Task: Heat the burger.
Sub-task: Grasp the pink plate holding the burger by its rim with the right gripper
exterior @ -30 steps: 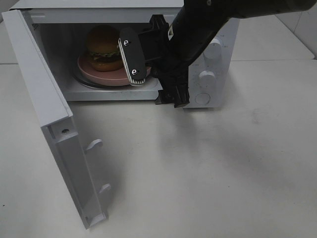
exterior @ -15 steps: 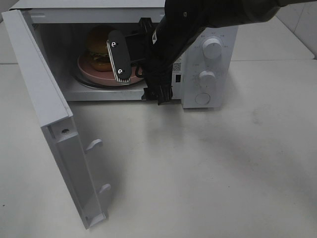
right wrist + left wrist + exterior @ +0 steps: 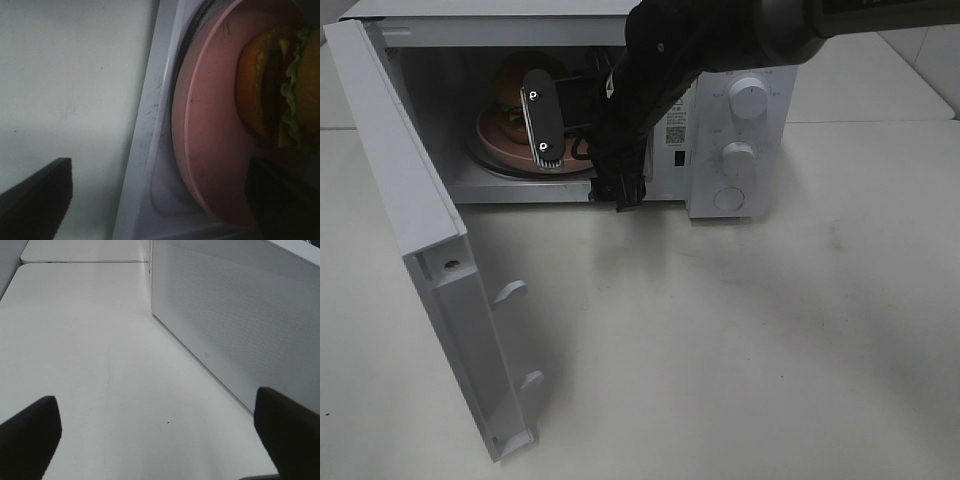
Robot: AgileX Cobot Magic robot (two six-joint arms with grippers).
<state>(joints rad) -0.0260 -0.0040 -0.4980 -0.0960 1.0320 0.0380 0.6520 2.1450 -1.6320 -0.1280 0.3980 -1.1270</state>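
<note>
- The surface (image 3: pixel 740 340) was a pale, bare-looking top that carried the microwave (image 3: pixel 570 100), which serves here as the landmark for everything else.
- The microwave stood at the far side of the surface with its cavity exposed; its two dials (image 3: pixel 748 98) sat on the panel at its right end.
- The microwave's door (image 3: pixel 430 260) was swung wide open on the left hinge, jutting out toward the camera from the microwave's left edge.
- The right arm (image 3: pixel 720 30) came in from the microwave's upper right and crossed the front of the control panel toward the cavity mouth.
- The right pincer (image 3: pixel 555 120) sat at the cavity opening with its jaws spread wide and nothing between them; the right wrist view showed only bare plate and sill in the gap.
- The left pincer (image 3: pixel 160 435) was outside the microwave, alongside the outer face of its open door, jaws fully apart and empty.
- The pink plate (image 3: pixel 210 145) lay on the turntable inside the microwave, its rim just inside the front sill.
- The burger (image 3: pixel 280 95) sat on that plate, inside the cavity, partly hidden behind the right pincer in the high view.
- The relation that mattered: the burger lay straight ahead of and deeper in than the right pincer, which was by far the nearer of the two. With the food already inside and the pincer holding nothing, I judged the coming move to concern the plate with the burger, not the open door to the microwave's left.
</note>
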